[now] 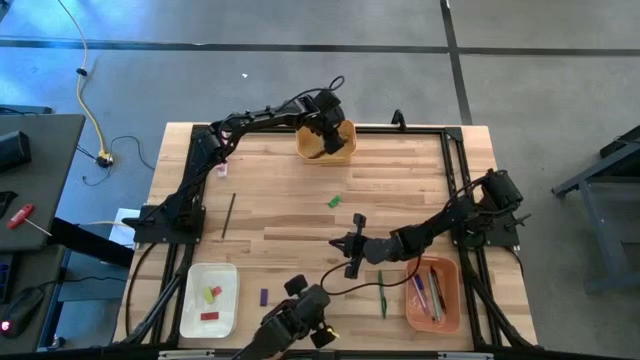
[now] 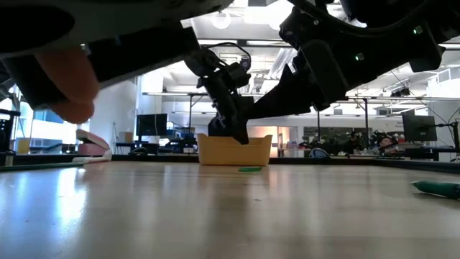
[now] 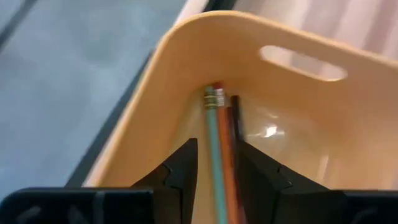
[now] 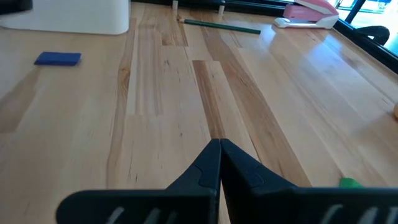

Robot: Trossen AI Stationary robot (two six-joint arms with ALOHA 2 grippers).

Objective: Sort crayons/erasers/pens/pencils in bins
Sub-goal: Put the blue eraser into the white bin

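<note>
- Pencils (image 3: 222, 149) lie in a corner of the yellow-orange bin (image 1: 338, 150) at the table's far edge, directly between the left gripper's (image 3: 214, 168) fingers.
- The left gripper hangs inside the bin, its jaws parted on either side of the pencils; whether a pad touches them cannot be told.
- The right gripper (image 4: 219, 158), fingers pressed together and empty, hovers over bare wood mid-table, beside the salmon-orange bin (image 1: 447, 305) holding pens (image 1: 425, 295).
</note>
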